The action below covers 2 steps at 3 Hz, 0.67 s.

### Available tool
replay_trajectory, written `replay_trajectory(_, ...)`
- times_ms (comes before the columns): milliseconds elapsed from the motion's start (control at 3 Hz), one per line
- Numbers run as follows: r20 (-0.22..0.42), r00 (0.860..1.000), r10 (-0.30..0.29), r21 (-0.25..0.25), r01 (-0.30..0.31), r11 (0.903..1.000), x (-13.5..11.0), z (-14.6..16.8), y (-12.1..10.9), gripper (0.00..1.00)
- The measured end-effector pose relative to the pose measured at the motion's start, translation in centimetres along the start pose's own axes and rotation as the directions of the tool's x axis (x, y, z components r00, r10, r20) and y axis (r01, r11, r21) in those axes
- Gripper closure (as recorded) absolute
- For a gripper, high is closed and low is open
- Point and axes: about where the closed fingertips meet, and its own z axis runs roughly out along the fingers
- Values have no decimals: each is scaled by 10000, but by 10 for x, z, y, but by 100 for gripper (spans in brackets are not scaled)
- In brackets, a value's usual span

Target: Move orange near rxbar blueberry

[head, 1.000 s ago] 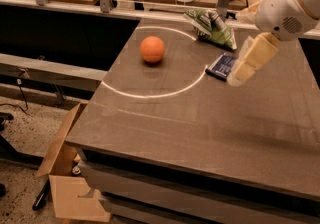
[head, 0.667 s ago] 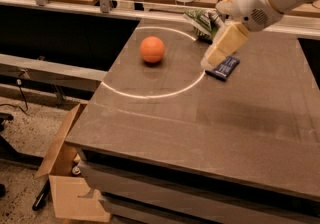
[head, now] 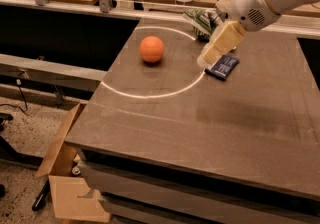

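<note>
The orange [head: 151, 49] sits on the dark table [head: 200, 123], inside a pale circle line at the back left. The rxbar blueberry [head: 223, 66], a flat navy bar, lies to its right on the circle's edge. My gripper [head: 214, 50] hangs from the white arm at the upper right. It hovers above the table just left of the bar, between the bar and the orange, and holds nothing that I can see.
A green and white snack bag [head: 199, 19] lies at the table's back edge behind the gripper. An open cardboard box [head: 62, 178] stands on the floor at the table's front left. Railings and another table with papers stand behind.
My arm has swung left, from right of the bar to just left of it, closer to the orange. The orange and the bar have not moved.
</note>
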Motion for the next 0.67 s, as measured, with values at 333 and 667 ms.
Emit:
replay_trajectory(333,386,9978,533,409,-549,9977,-9,26,-15,0)
replay_trajectory(667,290,9958,874,782,-894,9929,-17,58,-34,0)
